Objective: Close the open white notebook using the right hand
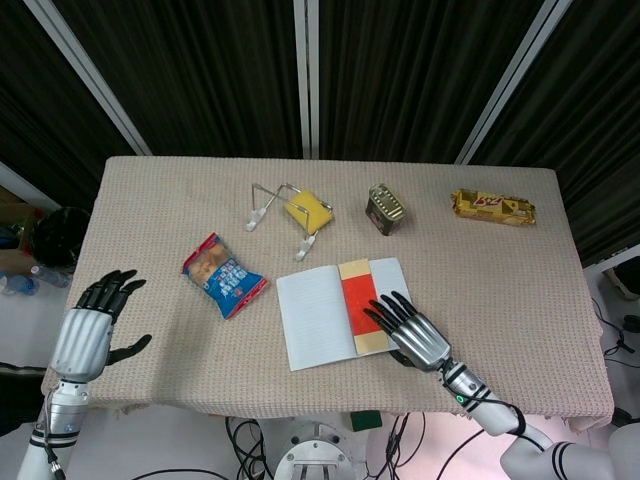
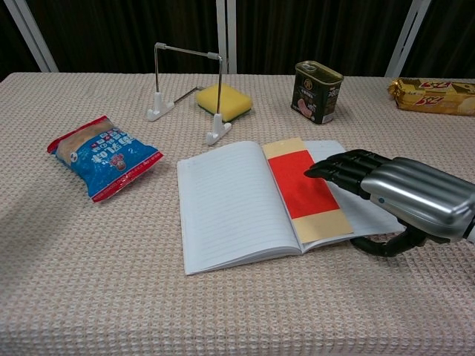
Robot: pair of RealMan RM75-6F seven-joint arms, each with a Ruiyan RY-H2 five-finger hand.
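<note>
The open white notebook (image 1: 320, 315) (image 2: 230, 204) lies flat in the middle of the table, turned a little askew, with a red and tan sheet (image 1: 359, 306) (image 2: 304, 188) on its right page. My right hand (image 1: 415, 332) (image 2: 404, 193) lies palm down over the right page with fingers spread, fingertips at the red sheet, and the thumb tucked at the page's near edge. It holds nothing. My left hand (image 1: 92, 327) hovers open off the table's left front corner, seen only in the head view.
A blue snack bag (image 1: 223, 275) (image 2: 102, 154) lies left of the notebook. Behind it stand a wire rack (image 1: 281, 207) (image 2: 188, 90) with a yellow sponge (image 1: 309, 211) (image 2: 223, 101), a tin can (image 1: 385, 208) (image 2: 318, 92), and a yellow biscuit packet (image 1: 492, 206) (image 2: 434, 95) far right.
</note>
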